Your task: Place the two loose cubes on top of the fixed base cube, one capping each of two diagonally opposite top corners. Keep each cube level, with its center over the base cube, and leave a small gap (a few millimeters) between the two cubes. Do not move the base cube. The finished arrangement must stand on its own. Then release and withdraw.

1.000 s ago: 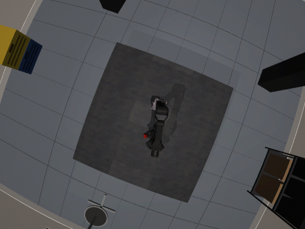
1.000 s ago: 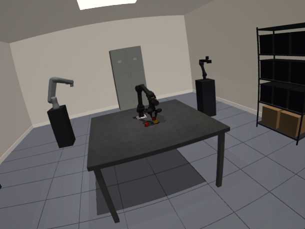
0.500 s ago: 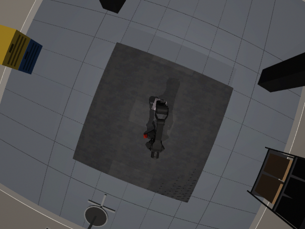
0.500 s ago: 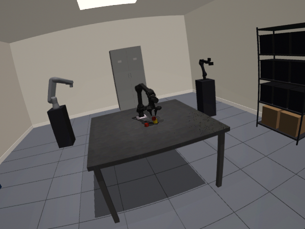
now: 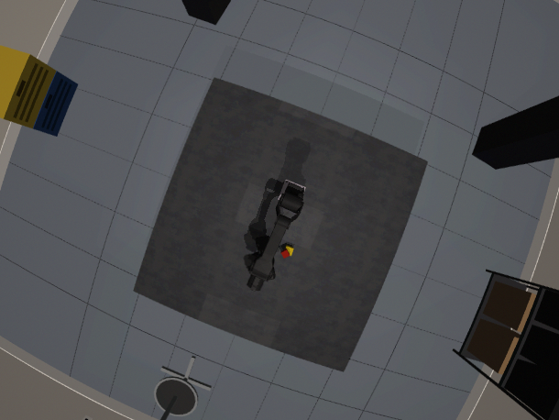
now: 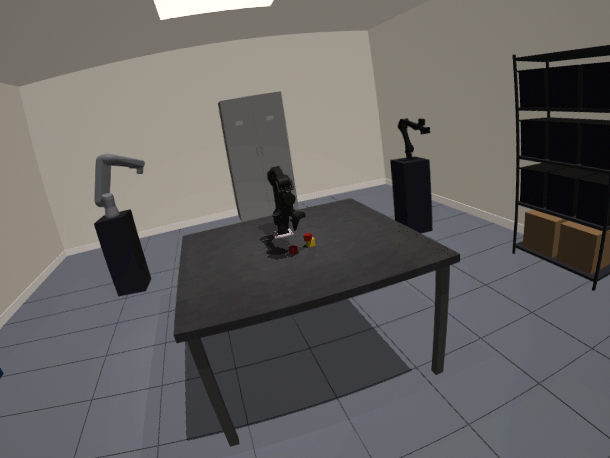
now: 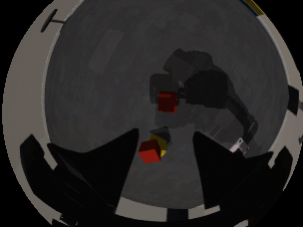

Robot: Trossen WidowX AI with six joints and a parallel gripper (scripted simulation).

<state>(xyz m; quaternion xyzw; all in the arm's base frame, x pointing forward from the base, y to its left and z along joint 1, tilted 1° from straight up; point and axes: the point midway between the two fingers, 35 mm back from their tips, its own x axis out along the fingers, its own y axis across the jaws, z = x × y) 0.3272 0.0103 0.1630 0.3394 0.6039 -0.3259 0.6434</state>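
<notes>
Down at the wrist, the gripper (image 7: 159, 181) hangs with its two dark fingers spread apart and nothing between them; it has let go. Just beyond the fingertips sits the placed red cube (image 7: 148, 151), perched on one top corner of the yellow base cube (image 7: 159, 151), a sliver of yellow showing beside it. That's cube one delivered, I'd say, set off to one corner so the diagonal one stays free for its partner. Whether it sits dead level is too small to tell. Further out, the second red cube (image 7: 166, 102) lies on the dark table (image 7: 100, 62), well apart from the stack and under the arm's shadow. From the room view, the placed cube (image 6: 308, 236) tops the base (image 6: 311, 243), the loose one (image 6: 293, 249) waits nearby, and the arm (image 6: 283, 200) stands raised above; next call, surely, is that loose cube
</notes>
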